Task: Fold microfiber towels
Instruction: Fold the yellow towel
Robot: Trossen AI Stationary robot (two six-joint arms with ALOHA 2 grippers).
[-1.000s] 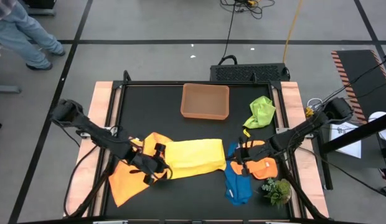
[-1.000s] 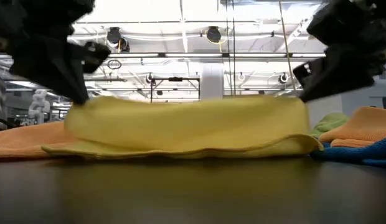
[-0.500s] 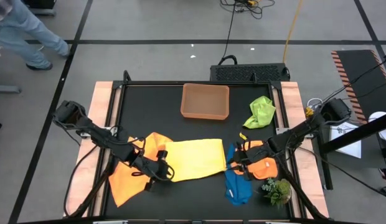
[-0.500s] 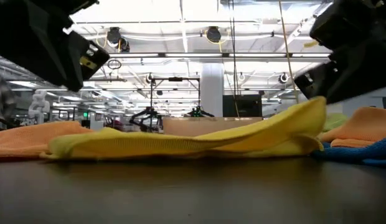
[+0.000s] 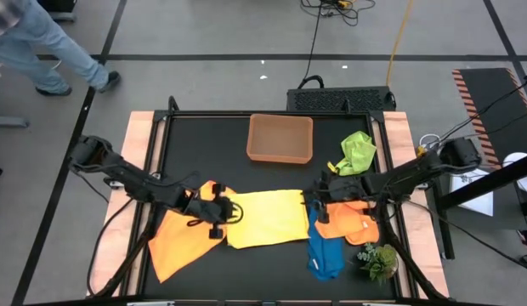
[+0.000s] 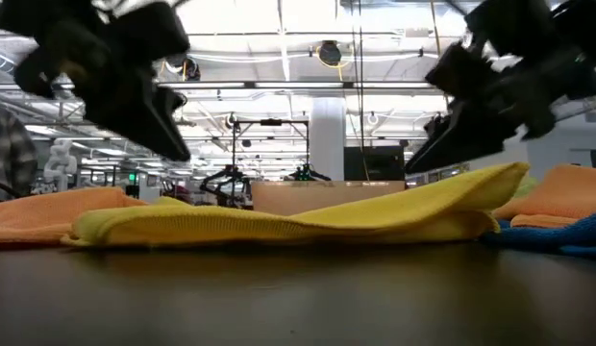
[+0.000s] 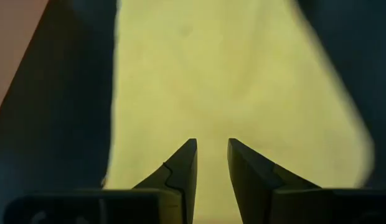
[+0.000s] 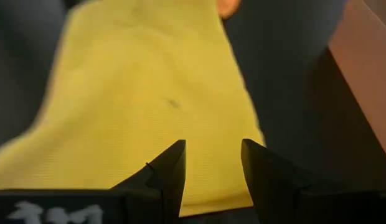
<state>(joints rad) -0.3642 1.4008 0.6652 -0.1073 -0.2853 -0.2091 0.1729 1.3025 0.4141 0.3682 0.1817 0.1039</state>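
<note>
- The yellow towel (image 5: pixel 265 218) is seen lying flat near the middle of the black counter (image 5: pixel 204 140), its right edge raised a little in the low view.
- The left pincer (image 5: pixel 219 209) is held just above the towel's left edge, its fingers (image 7: pixel 180 171) narrowly parted and empty.
- The right pincer (image 5: pixel 319 192) is poised over the towel's right edge, fingers (image 8: pixel 168 169) parted wider, nothing gripped.
- An orange towel (image 5: pixel 180 240) is spread to the left; a second orange towel (image 5: pixel 353 223) and a blue towel (image 5: pixel 325 255) are bunched to the right.
- A lime green towel (image 5: pixel 355 153) is crumpled beside the tan tray (image 5: pixel 280 138).
</note>
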